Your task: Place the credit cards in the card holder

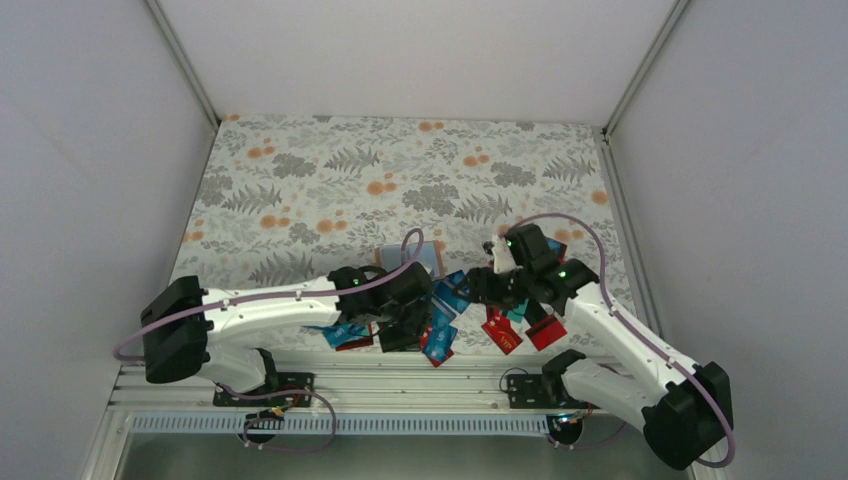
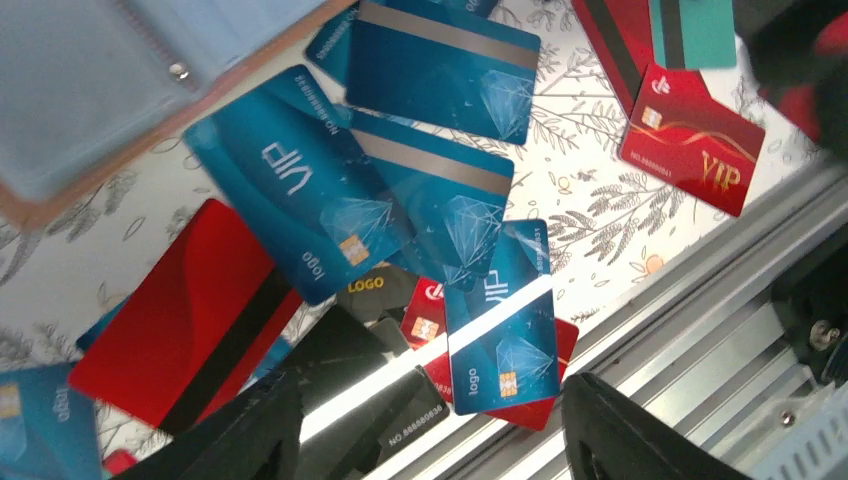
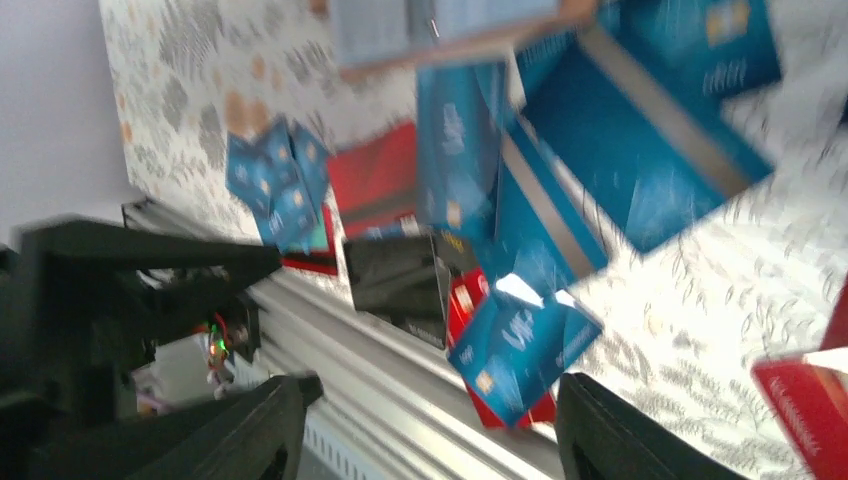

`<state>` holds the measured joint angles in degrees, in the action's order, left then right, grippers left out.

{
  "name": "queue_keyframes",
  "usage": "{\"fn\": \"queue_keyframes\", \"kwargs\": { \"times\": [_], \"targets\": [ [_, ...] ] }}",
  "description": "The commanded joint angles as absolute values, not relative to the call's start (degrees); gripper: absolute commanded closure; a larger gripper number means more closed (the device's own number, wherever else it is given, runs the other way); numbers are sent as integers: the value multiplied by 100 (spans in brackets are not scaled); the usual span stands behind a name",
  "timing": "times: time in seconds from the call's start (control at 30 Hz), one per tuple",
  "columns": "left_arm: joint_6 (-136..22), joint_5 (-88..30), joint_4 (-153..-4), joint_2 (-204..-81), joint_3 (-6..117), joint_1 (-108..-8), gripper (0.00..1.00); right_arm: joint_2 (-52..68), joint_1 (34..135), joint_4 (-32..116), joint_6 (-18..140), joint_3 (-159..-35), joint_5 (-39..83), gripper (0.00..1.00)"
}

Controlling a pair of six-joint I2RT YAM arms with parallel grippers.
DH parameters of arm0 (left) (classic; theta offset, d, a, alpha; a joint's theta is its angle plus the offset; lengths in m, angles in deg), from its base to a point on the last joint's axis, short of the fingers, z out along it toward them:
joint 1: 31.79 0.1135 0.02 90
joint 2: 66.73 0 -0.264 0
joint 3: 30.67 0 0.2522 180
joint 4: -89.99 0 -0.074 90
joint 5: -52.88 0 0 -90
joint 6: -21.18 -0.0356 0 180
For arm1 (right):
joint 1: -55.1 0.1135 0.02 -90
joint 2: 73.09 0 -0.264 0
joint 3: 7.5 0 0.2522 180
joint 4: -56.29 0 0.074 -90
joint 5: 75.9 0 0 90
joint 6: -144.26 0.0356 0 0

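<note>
Many credit cards lie in a loose overlapping heap at the table's near edge (image 1: pixel 445 318), mostly blue, some red and black. The left wrist view shows blue logo cards (image 2: pixel 290 190), a red VIP card (image 2: pixel 690 150) and a black card (image 2: pixel 370 340). The card holder (image 1: pixel 408 258) lies open just behind the heap, light blue inside with a tan rim (image 2: pixel 100 90); it is at the top of the right wrist view (image 3: pixel 450 30). My left gripper (image 1: pixel 405 322) hovers open and empty over the heap (image 2: pixel 430 440). My right gripper (image 1: pixel 478 288) is open and empty beside it (image 3: pixel 425 440).
The aluminium rail (image 2: pixel 700 300) runs along the table's near edge, and some cards overhang it. The two grippers are close together over the heap; the left arm (image 3: pixel 110 290) shows in the right wrist view. White walls enclose the floral tablecloth (image 1: pixel 400 170).
</note>
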<state>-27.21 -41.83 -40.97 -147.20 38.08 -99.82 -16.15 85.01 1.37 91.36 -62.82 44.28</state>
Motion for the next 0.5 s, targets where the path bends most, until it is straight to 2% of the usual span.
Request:
{"fn": "queue_keyframes", "kwargs": {
  "times": [0.0,0.2,0.47],
  "targets": [
    [-2834,-3683,-4703,-15090,3718,-9961,43,-2014,8507,255,9749,-5203,5435,39],
    [-2931,-2958,-5506,-15581,3506,-9826,68,-2626,9016,1132,10968,-4062,5729,40],
    [-3089,-2504,-5883,-15901,3330,-9646,73,-2627,9762,2052,11973,-3326,5461,45]
  ]
}}
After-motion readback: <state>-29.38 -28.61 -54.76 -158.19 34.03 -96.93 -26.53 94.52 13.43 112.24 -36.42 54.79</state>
